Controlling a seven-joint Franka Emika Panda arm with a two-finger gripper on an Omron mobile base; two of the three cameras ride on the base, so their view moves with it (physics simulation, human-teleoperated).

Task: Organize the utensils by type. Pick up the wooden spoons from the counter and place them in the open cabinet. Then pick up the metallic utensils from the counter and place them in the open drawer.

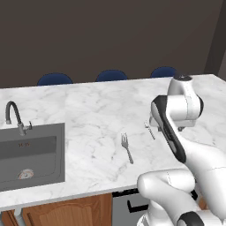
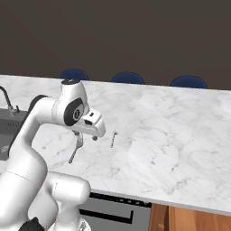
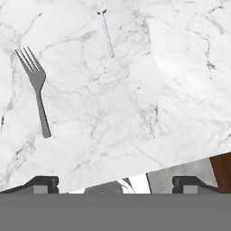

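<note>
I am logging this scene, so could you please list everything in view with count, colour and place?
counter: one, white marble with grey veins, across the middle.
fork: one, grey metal, flat on the counter, left of the arm.
spoon: one, thin grey metal, on the counter right of the fork, apart from it.
sink: one, grey, set in the counter at left.
tap: one, dark, behind the sink.
chairs: three, blue, beyond the counter's far edge.
cabinet doors: brown wood, under the counter.
gripper: one, dark tips, open, above the counter's near edge.
</note>
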